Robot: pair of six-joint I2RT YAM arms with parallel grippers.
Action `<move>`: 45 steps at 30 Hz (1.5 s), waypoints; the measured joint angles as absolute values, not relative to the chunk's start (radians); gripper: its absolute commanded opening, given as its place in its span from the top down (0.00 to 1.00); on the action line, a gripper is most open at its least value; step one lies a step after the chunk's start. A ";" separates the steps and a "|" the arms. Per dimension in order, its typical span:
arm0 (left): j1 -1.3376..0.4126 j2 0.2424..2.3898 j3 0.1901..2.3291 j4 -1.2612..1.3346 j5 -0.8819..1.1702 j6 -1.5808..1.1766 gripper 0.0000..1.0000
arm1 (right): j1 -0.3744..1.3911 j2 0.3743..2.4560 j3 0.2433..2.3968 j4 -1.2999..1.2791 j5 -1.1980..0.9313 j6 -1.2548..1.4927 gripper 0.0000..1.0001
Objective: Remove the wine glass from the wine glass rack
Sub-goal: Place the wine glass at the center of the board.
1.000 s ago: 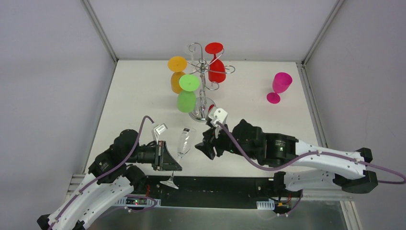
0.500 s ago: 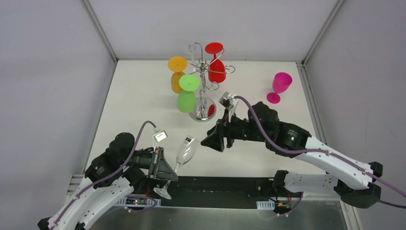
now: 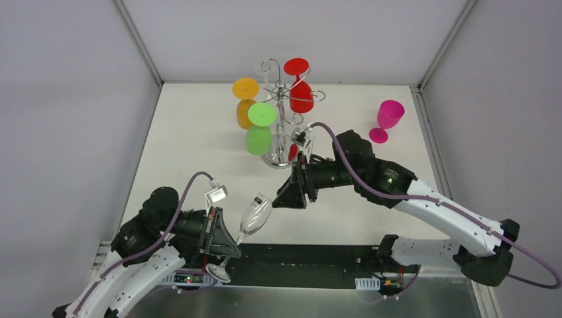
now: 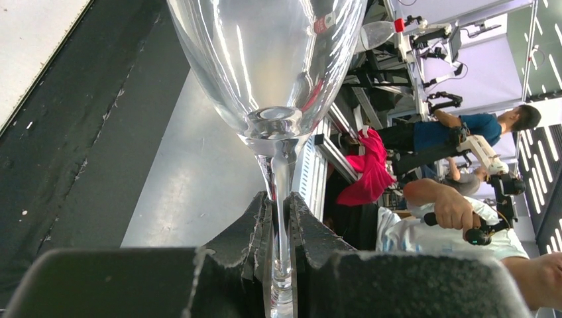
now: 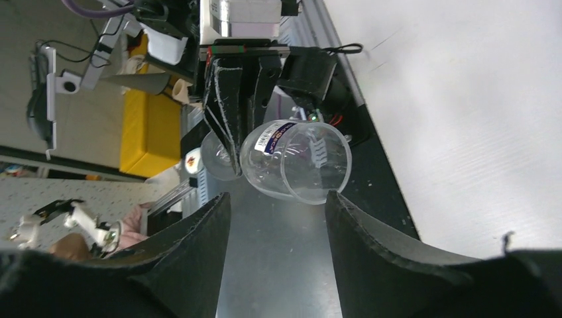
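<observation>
Two grippers face each other by the near edge of the bench (image 3: 192, 132), left of its middle.

From above, your left gripper (image 3: 227, 244) is clamped on the stem of the clear glass (image 3: 256, 212). The glass hangs tilted over the near edge, with its bowl toward the right gripper (image 3: 285, 199). That gripper's jaws stand wide, just short of the bowl. The rack (image 3: 281, 93) sits near the middle of the bench, well apart from the glass, so the glass is off it. I judge the step in hand to be a handover or a set-down.

On the left wrist, the fingers (image 4: 252, 222) pinch the thin stem just below the bowl. Don't squeeze harder or twist, because a stem like that would likely snap.

On the right wrist, the glass's open mouth sits roughly centred beyond the spread fingers (image 5: 199, 258). If you hand over, come in straight and slowly. Close gently round the bowl, and let go with the left only once the right has it firmly.
</observation>
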State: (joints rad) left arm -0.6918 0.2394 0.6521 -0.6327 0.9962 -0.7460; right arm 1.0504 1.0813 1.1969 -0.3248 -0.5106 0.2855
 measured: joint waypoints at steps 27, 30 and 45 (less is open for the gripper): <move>-0.692 0.179 0.671 -0.659 1.048 -0.690 1.00 | 1.049 1.251 1.281 -0.220 -0.850 0.362 0.66; -0.692 0.177 0.673 -0.672 1.049 -0.686 1.00 | 1.050 1.259 1.281 -0.212 -0.881 0.368 0.68; -0.692 0.177 0.686 -0.690 1.066 -0.663 1.00 | 1.068 1.289 1.292 -0.213 -0.937 0.377 0.73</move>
